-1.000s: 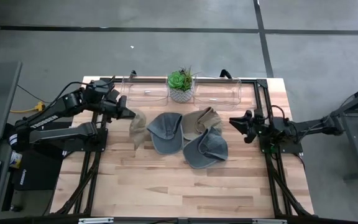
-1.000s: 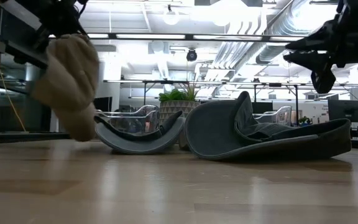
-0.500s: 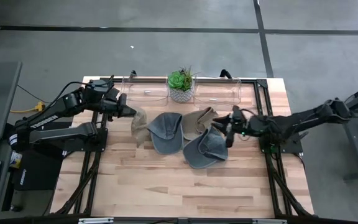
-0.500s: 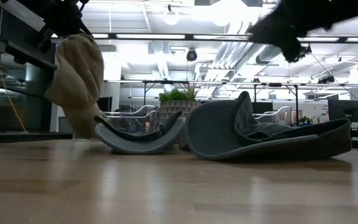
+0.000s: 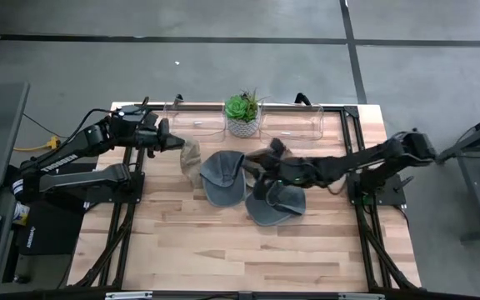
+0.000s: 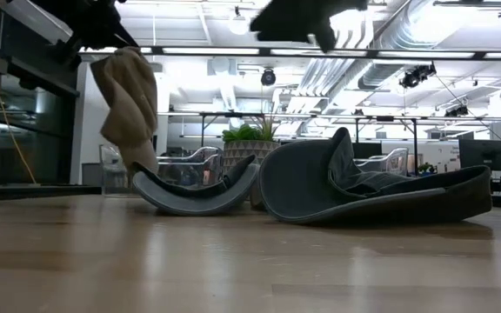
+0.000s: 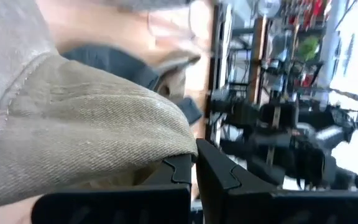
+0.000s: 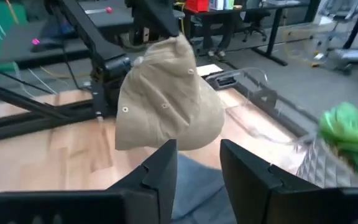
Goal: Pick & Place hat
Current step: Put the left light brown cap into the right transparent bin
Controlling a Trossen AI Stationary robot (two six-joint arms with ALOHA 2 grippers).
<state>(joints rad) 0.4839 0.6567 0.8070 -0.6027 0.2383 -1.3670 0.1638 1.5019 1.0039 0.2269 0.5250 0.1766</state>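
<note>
My left gripper (image 5: 176, 143) is shut on a tan hat (image 5: 192, 154), which hangs near the table's far left part and shows in the low view as a narrow hanging tan hat (image 6: 129, 100). Two grey hats (image 5: 222, 175) (image 5: 272, 202) lie on the table's middle, brims curling up. A second tan hat (image 5: 265, 155) lies between them, partly under my right arm. My right gripper (image 5: 258, 164) is open above these hats, touching nothing. Its wrist view looks at the hanging tan hat (image 8: 166, 93). My left gripper pinches the tan hat's edge (image 7: 178, 151) between its two fingers (image 7: 216, 177), coming level from the table's left. The hat hangs below the fingers, off the wood. Its lower end (image 6: 139, 163) is close to the grey hat's brim; whether they touch, I cannot tell.
Two clear plastic bins (image 5: 197, 122) (image 5: 292, 122) stand along the far edge with a potted green plant (image 5: 242, 112) between them. Black frame rails (image 5: 358, 208) run along both sides. Bare wood (image 5: 223, 250) fills the near half.
My right arm has swept from the table's right edge toward the left, its gripper now above the middle hats. My left gripper has moved up and slightly toward the far edge; the tan hat has risen, turned about and now hangs narrower.
</note>
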